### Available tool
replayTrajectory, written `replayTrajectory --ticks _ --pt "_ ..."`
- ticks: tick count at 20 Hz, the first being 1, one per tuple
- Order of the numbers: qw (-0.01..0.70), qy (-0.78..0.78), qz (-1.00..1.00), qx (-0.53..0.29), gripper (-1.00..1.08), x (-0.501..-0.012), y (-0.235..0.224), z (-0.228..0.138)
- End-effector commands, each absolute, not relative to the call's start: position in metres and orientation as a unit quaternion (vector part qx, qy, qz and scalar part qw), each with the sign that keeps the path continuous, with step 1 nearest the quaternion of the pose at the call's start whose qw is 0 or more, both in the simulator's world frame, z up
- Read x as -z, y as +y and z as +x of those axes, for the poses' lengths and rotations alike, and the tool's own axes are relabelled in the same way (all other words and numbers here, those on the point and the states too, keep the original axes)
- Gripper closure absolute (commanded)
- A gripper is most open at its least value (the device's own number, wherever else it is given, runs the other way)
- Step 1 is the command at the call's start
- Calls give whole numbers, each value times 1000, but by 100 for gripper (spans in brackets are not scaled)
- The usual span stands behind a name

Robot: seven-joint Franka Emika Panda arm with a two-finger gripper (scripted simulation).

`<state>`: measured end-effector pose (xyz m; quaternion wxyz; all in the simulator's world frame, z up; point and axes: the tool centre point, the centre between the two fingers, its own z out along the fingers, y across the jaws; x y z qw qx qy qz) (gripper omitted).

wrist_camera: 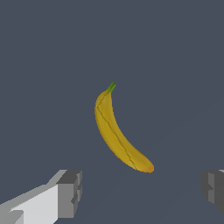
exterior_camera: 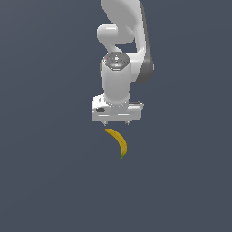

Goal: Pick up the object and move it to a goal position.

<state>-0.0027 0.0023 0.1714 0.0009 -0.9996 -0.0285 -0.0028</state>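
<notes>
The gripper (exterior_camera: pixel 117 123) hangs from the white arm (exterior_camera: pixel 120 77) with its two short fingertips pointing down, spread wide apart and holding nothing. In the wrist view the gripper (wrist_camera: pixel 142 192) shows as two grey pads at opposite edges of the picture, one pad (wrist_camera: pixel 70 194) on a white finger and the other (wrist_camera: pixel 214 190) partly cut off, with a broad gap of bare floor between them.

The banana (exterior_camera: pixel 118 142) lies on the flat dark grey-blue floor (exterior_camera: pixel 45 181), free of the gripper. In the exterior view it sits just below the fingertips, its upper yellow end close under the finger toward the exterior view's left, and its body curves down and toward the exterior view's right, ending in a small green stem tip. From this view I cannot tell how high the fingertips stand above it.

In the wrist view the banana (wrist_camera: pixel 117 131) lies clear of both pads, not between them. Its green stem (wrist_camera: pixel 111 87) points away from the fingers, and its blunt orange-tinged end (wrist_camera: pixel 146 167) is the end nearer them. Thin dark lines run along its yellow skin. The floor (wrist_camera: pixel 175 65) around it is plain and even.
</notes>
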Motion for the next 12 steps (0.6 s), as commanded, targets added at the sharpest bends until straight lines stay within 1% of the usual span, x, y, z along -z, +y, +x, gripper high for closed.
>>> replayTrajectory --ticks 1,12 --pt "0 -42 -999 2 -92 -165 2 -2" --pt "-2 -156 -988 0 -92 -110 5 4"
